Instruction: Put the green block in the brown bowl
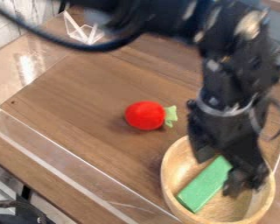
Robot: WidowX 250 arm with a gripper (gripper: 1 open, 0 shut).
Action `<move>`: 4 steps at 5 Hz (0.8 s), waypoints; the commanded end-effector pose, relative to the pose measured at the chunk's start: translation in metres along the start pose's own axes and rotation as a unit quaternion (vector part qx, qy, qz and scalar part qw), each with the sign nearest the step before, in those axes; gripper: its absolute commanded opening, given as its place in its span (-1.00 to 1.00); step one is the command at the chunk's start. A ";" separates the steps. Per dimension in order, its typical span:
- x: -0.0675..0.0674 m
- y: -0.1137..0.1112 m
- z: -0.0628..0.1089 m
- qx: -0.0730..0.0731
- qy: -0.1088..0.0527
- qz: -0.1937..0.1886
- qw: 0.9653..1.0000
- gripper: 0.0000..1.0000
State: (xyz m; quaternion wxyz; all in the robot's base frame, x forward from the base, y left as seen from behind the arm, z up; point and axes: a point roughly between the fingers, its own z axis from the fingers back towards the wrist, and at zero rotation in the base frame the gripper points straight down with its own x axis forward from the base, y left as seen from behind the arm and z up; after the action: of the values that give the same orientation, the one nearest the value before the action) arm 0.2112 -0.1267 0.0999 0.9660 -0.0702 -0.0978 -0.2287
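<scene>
1 green block (205, 185) lies in the brown bowl (170, 182) beneath the end effector (230, 185), its fingers spread apart

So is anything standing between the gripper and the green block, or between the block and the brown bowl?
Nothing visible does: the green block already lies inside the brown bowl, with the gripper right above it. The red plush sits outside the bowl, off to the side.
</scene>
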 end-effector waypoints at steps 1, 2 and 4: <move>0.018 -0.001 0.005 -0.006 -0.020 0.001 1.000 1.00; 0.009 0.006 0.006 -0.004 -0.014 0.020 1.000 1.00; -0.002 0.011 0.008 -0.003 -0.006 0.048 0.999 1.00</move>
State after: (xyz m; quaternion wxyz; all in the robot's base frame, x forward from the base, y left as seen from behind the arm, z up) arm 0.2098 -0.1134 0.0956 0.9772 -0.0754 -0.0789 -0.1821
